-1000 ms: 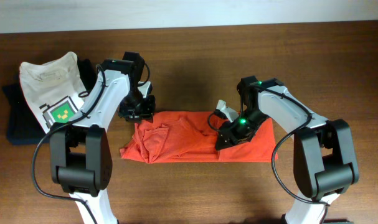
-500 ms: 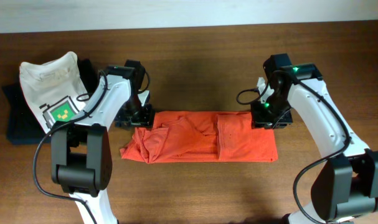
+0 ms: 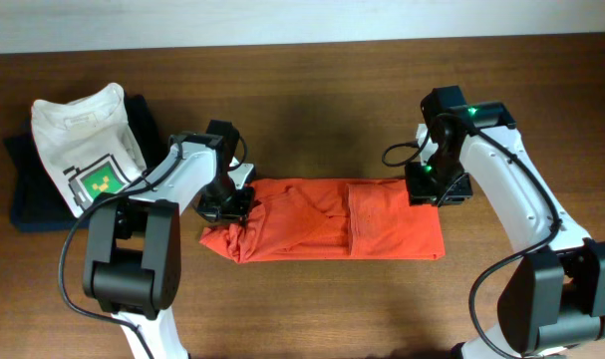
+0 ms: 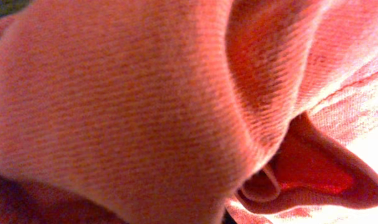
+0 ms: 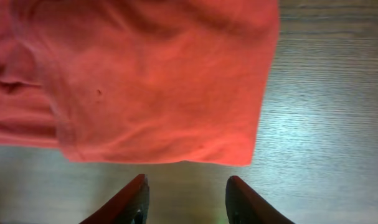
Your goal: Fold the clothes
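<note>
Shirt status: the red-orange T-shirt (image 3: 392, 224) lies on the table (image 3: 312, 120) between the two arms as a long band running left to right. From that we judge the lengthwise folding done and the right end already folded crosswise over the band. Its right half is flat with a straight edge; its left end is rumpled and bunched. We find the left gripper (image 3: 228, 205) down on that rumpled end, at the upper left corner, with its jaws pressed together. Its own camera shows only red knit pushed up against the lens and the fingers are hidden, so we read this as a pinch on the cloth, though the contact itself is out of sight. A grip there makes sense, since the loose end needs tensioning or lifting before it can be laid over. The right gripper (image 5: 185, 199) hangs over bare wood just beside the shirt's right end, fingers spread, nothing between them, not touching the fabric. We take it as either clear of the work or lined up to catch that corner. At far left the white T-shirt (image 3: 83, 140) sits on the dark navy garment (image 3: 21, 194), apart from the work. Risk noted: a one-sided pull may drag the flat half out of line.
</note>
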### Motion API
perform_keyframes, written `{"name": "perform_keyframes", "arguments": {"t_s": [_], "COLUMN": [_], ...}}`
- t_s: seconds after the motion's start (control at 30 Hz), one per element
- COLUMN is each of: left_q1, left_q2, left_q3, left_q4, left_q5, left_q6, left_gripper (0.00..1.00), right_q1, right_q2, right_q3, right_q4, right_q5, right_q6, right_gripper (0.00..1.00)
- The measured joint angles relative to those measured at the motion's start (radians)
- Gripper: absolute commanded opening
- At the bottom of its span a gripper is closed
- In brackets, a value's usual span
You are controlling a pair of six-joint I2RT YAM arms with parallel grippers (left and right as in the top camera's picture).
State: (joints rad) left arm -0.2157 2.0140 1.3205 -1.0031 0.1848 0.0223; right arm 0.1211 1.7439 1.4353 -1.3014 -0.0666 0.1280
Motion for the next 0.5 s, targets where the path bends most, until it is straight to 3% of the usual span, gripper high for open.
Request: {"name": "perform_keyframes", "arguments": {"t_s": [0.1,0.3,0.4,0.5], "left_q1": [0.022,0.115,0.056,-0.122], "left_q2": [0.024,0.024,0.024,0.024], "left_q3": [0.098,0.457,0.513,0.513], "left_q4": [-0.141,-0.372,-0.430,-0.418], "left_q5": [-0.076,-0.235,-0.188,-0.113], "left_q6": [-0.050,-0.113,-0.126,-0.150], "left_gripper": [0.01,0.00,0.01,0.00], "right_q1": [-0.011,-0.103,-0.132,-0.133], "right_q2": [0.000,0.000,0.000,0.000], "right_q3": [0.000,0.000,0.000,0.000], "right_q4": [0.024,0.041,0.046,0.045], "right_q5": [0.056,0.085,0.086,0.089], "right_q6": [-0.001,-0.012,-0.029,-0.034], "right_gripper": [0.52,0.53,0.53,0.53]}}
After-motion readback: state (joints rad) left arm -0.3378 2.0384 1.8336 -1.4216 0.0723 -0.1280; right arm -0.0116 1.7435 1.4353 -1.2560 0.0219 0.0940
